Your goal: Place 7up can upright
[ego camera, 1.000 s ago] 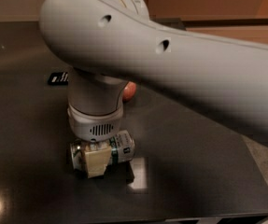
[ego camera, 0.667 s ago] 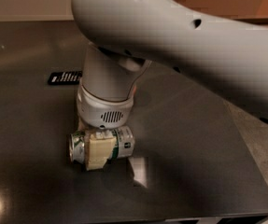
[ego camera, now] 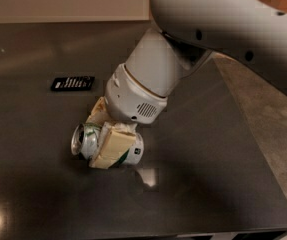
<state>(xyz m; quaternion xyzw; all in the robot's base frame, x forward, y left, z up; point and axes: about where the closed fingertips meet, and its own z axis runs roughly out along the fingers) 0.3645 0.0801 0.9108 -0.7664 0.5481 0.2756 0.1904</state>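
Gripper (ego camera: pixel 99 140) fingers clamped on the 7up can (ego camera: pixel 85 143), which is on its side with its top facing left above the dark table (ego camera: pixel 213 149) surface, flat black device (ego camera: pixel 73 83) apart behind it, bulky arm (ego camera: pixel 223 29) overhead.

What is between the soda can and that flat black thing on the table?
Only bare tabletop, in the camera view. The end effector is clamped around the 7up can, which is held on its side.
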